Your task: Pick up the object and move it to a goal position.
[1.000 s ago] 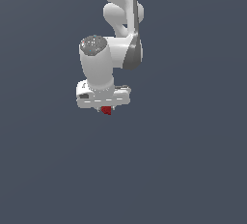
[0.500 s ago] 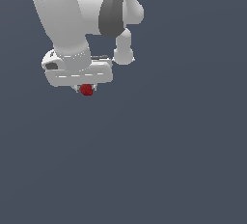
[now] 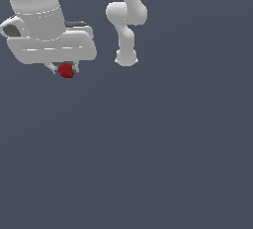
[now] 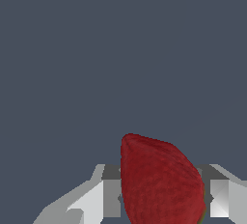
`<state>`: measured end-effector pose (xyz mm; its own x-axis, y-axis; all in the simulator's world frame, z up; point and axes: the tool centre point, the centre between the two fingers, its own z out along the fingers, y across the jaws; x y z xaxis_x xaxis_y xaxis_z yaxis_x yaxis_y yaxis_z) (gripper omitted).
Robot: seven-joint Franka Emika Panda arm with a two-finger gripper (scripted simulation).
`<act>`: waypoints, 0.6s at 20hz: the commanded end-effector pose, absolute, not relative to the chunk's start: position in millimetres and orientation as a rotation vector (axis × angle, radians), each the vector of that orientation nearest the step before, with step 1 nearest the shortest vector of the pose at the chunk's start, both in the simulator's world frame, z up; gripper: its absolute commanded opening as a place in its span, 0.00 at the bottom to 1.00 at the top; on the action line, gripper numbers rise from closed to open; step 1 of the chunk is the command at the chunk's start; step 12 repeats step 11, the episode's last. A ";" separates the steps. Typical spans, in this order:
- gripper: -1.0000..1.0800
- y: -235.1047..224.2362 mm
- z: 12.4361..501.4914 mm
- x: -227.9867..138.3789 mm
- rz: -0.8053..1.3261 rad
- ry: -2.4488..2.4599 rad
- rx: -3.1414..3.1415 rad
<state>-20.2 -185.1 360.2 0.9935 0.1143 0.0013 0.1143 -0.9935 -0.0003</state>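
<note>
Pincer (image 3: 65, 69) closed on the object (image 3: 66, 70): my two fingers sit against its sides with the dark red lump clamped between them. In the exterior view, the object hangs just under my white hand block, at the upper part of the exterior view's left, with only the short grey fingertips (image 3: 52, 67) showing beside it.

Wrist view: object (image 4: 161, 182) fills the space between my fingers (image 4: 96, 199), pointed end away from the camera, rounded body toward it. Surface dark red, faintly mottled, strawberry-like. One finger visible on each side of it, both touching.

Arm: a white link with a rounded joint (image 3: 126, 16) hangs down toward the exterior view's right of my hand, well apart from the object.

Background: uniform grey-blue in both views. I cannot tell whether the object is above a desk or how high it is.
</note>
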 end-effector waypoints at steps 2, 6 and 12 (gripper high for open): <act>0.00 -195.1 378.4 -20.7 0.000 -0.181 -3.136; 0.00 -202.1 390.2 -20.5 0.000 -0.181 -3.136; 0.00 -204.7 395.2 -20.3 0.000 -0.181 -3.136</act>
